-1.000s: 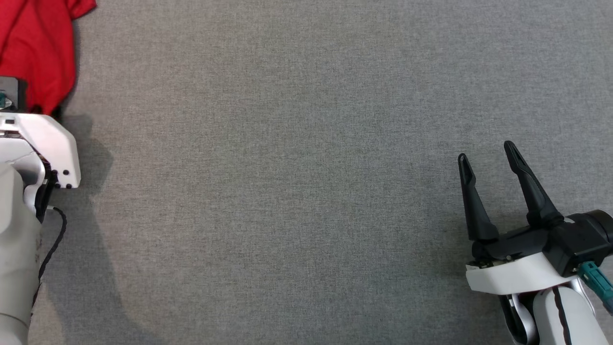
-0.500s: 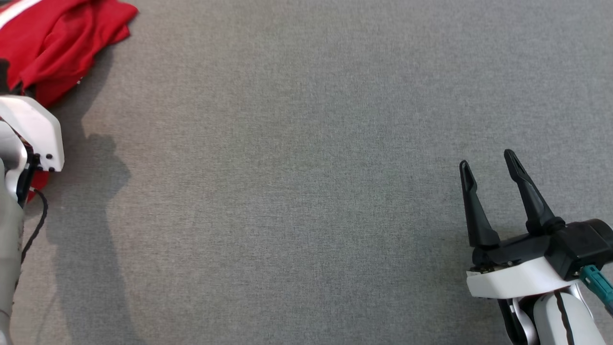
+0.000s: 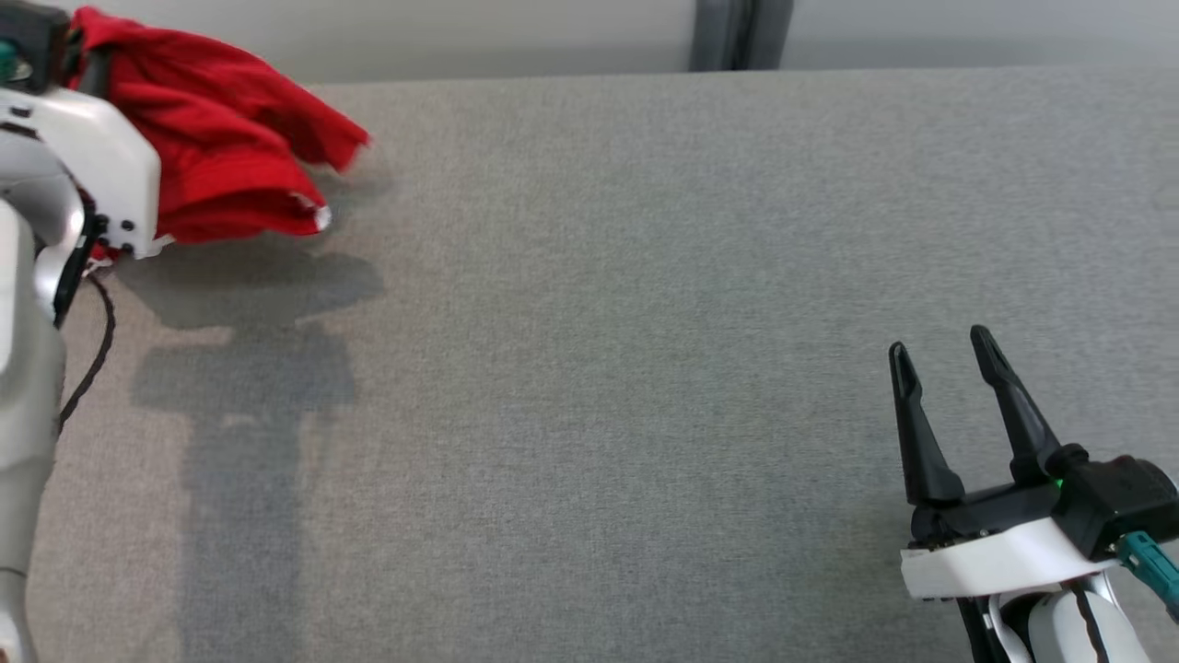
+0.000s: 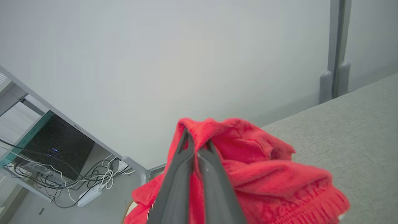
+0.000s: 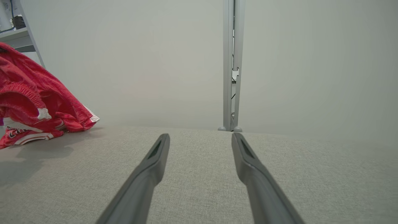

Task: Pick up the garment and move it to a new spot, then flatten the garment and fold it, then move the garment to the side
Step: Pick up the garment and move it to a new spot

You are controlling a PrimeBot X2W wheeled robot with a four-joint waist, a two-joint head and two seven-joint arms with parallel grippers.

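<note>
1. Grey tabletop [image 3: 589,368]: it runs right across my head view.
2. Red garment [image 3: 221,157]: bunched at the far left corner, hanging from the left fingers, with its shadow on the cloth below.
3. Right fingers [image 3: 912,405]: spread wide, holding nothing, low at the near right.
4. Left fingers [image 4: 196,149]: pinched tight on a fold of the garment.

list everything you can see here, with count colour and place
red fabric garment: one, red with white trim, table's far left
grey fabric-covered table: one, grey, spanning the head view
grey metal post: one, grey, behind the table's far edge
loose cables: several, black and white, on the floor beyond the table
left claw: one, dark, shut on the garment
right claw: one, dark, open above the table's near right
</note>
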